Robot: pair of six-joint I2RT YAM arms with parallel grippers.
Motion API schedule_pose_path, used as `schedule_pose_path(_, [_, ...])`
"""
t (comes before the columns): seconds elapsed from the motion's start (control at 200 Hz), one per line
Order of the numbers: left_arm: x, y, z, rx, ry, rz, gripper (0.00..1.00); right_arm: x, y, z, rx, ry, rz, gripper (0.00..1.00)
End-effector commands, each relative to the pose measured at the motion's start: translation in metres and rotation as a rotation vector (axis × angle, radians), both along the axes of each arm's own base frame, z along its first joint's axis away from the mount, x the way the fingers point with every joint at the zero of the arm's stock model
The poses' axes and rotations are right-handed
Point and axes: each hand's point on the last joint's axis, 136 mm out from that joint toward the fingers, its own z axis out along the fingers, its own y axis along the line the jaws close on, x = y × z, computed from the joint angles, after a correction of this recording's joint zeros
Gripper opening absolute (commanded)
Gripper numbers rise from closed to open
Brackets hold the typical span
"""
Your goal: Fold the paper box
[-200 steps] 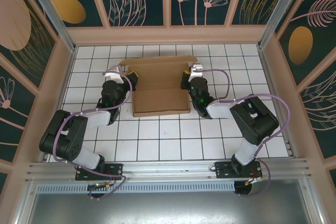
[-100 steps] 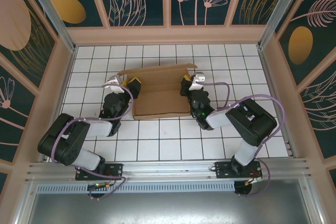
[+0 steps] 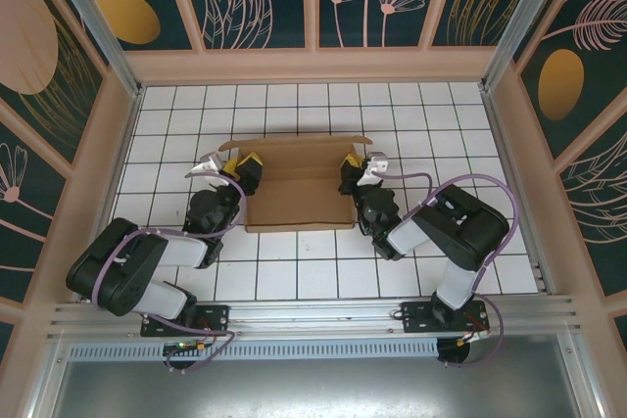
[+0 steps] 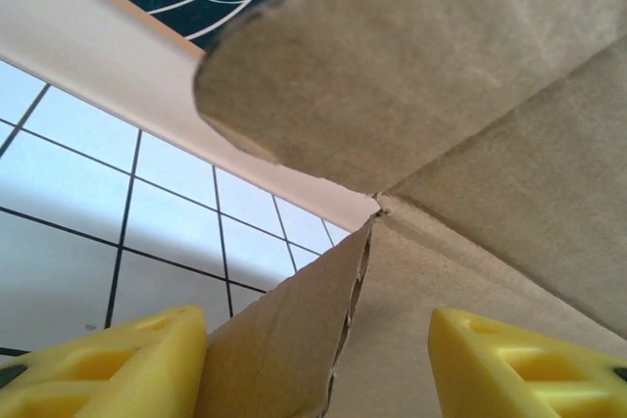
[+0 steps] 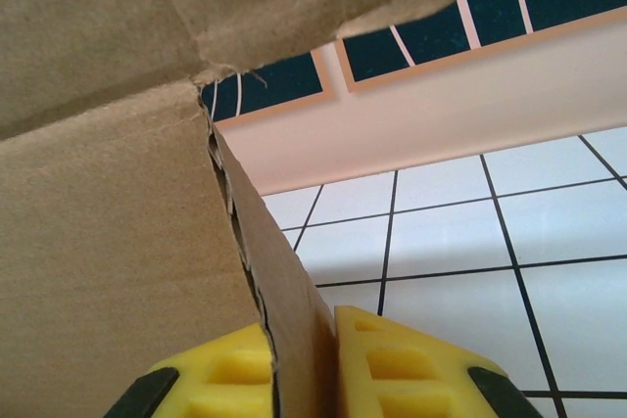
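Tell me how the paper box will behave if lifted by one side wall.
Probably light: the paper box is thin corrugated sheet, with its fluted edge showing. Likely floppy at the creases: the rounded flap hangs loose. With the right hand pinching one side and the left hand open, it may twist.

Matt corrugated cardboard of the paper box (image 3: 299, 191) (ragged, fluted cut edges); smooth white table (image 3: 294, 271)

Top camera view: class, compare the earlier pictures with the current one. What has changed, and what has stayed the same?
Both arms drew back toward their bases, dragging the cardboard box nearer. The left gripper opened and now straddles the box's left wall. The right gripper stayed clamped on the right wall.
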Motion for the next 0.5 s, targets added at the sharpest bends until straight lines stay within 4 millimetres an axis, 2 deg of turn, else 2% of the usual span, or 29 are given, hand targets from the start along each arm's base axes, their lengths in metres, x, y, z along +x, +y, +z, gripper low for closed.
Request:
schedule_pose_path(0.0, [-0.009, -0.008, 0.021, -0.021, -0.044, -0.05, 0.62, -0.007, -0.003, 0.017, 0.068, -0.057, -0.009, 0.09])
schedule_pose_path(0.11, [-0.013, 0.009, 0.019, 0.09, -0.027, 0.033, 0.63, -0.011, -0.012, 0.018, 0.009, -0.071, -0.03, 0.02])
schedule_pose_path(0.205, [-0.018, 0.018, 0.017, 0.191, -0.039, 0.071, 0.65, -0.012, -0.017, 0.02, -0.034, -0.083, -0.037, 0.01])
schedule_pose_path(0.305, [-0.019, 0.009, 0.011, 0.308, -0.04, 0.019, 0.65, -0.013, -0.016, 0.02, -0.124, -0.102, -0.016, 0.01])
schedule_pose_path(0.495, [-0.015, -0.006, 0.001, 0.42, -0.023, -0.055, 0.59, -0.013, -0.006, 0.021, -0.301, -0.124, 0.055, 0.0])
